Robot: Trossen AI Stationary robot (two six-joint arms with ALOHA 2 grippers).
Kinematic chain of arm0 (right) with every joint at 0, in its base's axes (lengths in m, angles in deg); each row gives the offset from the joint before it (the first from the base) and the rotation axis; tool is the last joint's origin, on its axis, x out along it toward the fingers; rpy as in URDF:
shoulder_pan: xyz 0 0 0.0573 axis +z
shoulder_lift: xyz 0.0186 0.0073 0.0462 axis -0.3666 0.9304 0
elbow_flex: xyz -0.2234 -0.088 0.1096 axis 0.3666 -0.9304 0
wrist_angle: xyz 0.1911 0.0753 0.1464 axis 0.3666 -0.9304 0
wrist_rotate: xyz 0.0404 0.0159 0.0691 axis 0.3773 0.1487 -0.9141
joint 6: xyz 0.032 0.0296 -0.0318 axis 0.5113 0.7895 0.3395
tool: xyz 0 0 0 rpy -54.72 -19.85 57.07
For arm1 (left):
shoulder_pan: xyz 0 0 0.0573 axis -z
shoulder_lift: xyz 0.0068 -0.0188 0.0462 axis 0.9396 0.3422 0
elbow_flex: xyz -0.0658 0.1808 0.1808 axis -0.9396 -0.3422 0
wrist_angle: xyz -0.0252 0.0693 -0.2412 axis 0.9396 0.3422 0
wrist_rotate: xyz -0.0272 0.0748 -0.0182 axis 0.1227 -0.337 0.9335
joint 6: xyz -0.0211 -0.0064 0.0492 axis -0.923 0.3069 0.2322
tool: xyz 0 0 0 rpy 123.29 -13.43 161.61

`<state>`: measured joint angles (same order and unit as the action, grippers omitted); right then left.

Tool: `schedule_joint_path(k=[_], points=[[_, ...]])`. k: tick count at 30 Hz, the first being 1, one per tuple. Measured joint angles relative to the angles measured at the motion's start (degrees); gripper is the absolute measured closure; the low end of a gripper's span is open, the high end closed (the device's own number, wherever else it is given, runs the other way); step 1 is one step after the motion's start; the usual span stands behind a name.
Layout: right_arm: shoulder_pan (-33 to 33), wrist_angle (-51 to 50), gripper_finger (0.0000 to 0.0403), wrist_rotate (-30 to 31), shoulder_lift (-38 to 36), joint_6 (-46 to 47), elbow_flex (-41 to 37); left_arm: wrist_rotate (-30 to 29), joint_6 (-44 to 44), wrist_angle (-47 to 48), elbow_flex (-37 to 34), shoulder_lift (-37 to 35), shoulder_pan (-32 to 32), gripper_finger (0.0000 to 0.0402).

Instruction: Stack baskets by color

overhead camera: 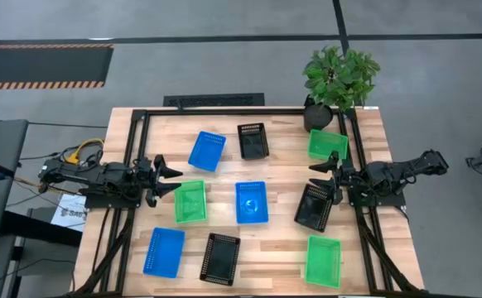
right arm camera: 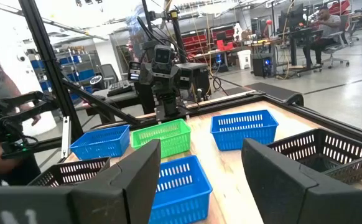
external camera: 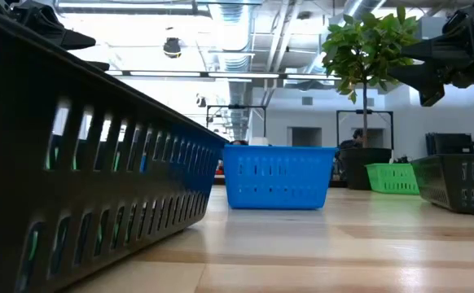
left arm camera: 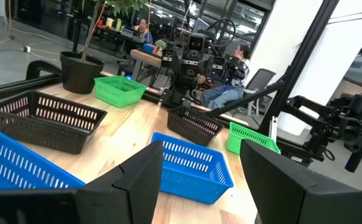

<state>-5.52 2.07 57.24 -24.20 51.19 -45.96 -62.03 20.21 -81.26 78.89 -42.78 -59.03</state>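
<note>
On the wooden table (overhead camera: 282, 252) lie nine small baskets, all apart, none stacked. Along the near edge sit a blue basket (overhead camera: 164, 252), a black basket (overhead camera: 220, 258) and a green basket (overhead camera: 323, 261). That black basket is so close to the low camera that it fills the left side of that view.

Farther in comes the middle row. A green basket (overhead camera: 190, 201) is on the left, a blue basket (overhead camera: 251, 202) is in the middle, and a black basket (overhead camera: 314, 206) is on the right, turned a bit crooked.

At the far side are a tilted blue basket (overhead camera: 207, 151), a black basket (overhead camera: 253, 140) and a green basket (overhead camera: 328, 144). A potted plant (overhead camera: 338, 80) stands at the far right corner, just behind that green one.

The left gripper (overhead camera: 175, 180) hangs by the middle green basket. Its fingers (left arm camera: 137, 177) are spread wide and hold nothing.

The right gripper (overhead camera: 317, 176) hangs over the crooked black basket. Its fingers (right arm camera: 134, 174) are also spread wide and hold nothing.

Beyond the table, people sit at desks in the room.
</note>
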Motion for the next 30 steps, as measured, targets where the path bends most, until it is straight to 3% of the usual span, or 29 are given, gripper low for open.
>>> schedule_joint_path(k=[26, 30], points=[[0.00, 0.00, 0.0154, 0.01, 0.02, -0.01, -0.01, -0.01, -0.01, 0.00, 0.01, 0.01, 0.00, 0.0198], [0.00, 0.01, 0.0154, 0.02, 0.02, -0.01, -0.01, -1.38, 6.55, -0.10, 0.00, 0.04, -0.04, 0.0198]])
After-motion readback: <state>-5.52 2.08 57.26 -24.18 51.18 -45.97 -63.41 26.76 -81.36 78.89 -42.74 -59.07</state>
